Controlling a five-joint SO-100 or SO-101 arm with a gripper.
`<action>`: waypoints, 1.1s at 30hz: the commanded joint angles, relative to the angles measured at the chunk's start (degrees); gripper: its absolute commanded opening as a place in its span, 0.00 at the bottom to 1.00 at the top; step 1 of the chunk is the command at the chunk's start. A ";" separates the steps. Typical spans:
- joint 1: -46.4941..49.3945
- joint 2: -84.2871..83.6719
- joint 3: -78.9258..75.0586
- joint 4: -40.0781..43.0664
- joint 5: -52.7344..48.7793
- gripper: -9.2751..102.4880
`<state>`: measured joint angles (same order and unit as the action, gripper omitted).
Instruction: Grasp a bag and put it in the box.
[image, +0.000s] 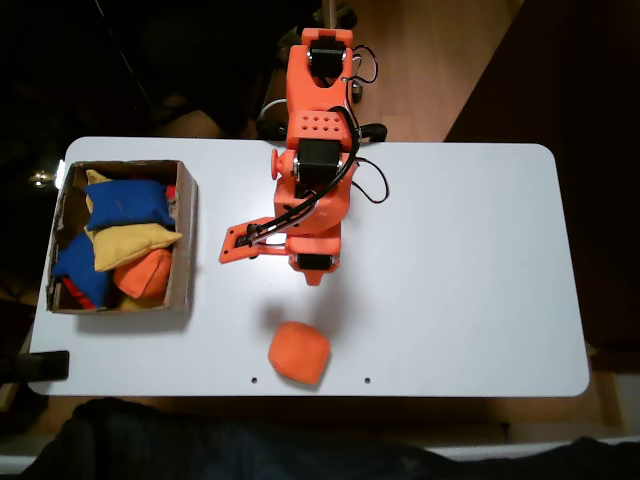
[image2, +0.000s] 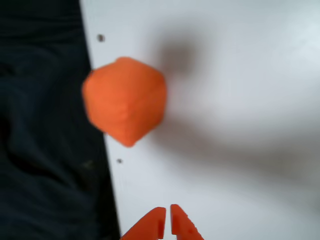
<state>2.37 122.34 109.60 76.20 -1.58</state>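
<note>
Orange gripper (image2: 167, 220) tips show at the bottom edge of the wrist view, the two fingers nearly touching with only a thin slit between them, so the jaws stand narrow and hold nothing. Largest in the fixed view is the white table (image: 460, 270), with the arm (image: 315, 150) rising from its far edge and folding down toward the middle. At the left end of the table sits the box (image: 187, 245), a brown cardboard tray already holding blue, yellow and a darker orange beanbag. Smaller still is the bag (image: 299, 352), bright orange and plump, lying alone near the table's front edge, well apart from the box. In the wrist view the bag (image2: 125, 100) sits straight ahead of the fingertips and a little to the left, close to the table edge, with clear white surface between it and the tips. It looks roughly as wide as it is long, so no axis clearly favours a grasp. Judging from this, the fingers would need to spread before reaching forward and down over it.
</note>
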 joint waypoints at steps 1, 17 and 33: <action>0.97 -0.18 -3.34 -1.58 -0.62 0.08; 3.25 -5.19 -9.14 -3.96 -1.49 0.08; 4.83 -9.76 -15.03 -4.66 -4.39 0.08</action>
<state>6.86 112.50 97.38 72.51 -5.36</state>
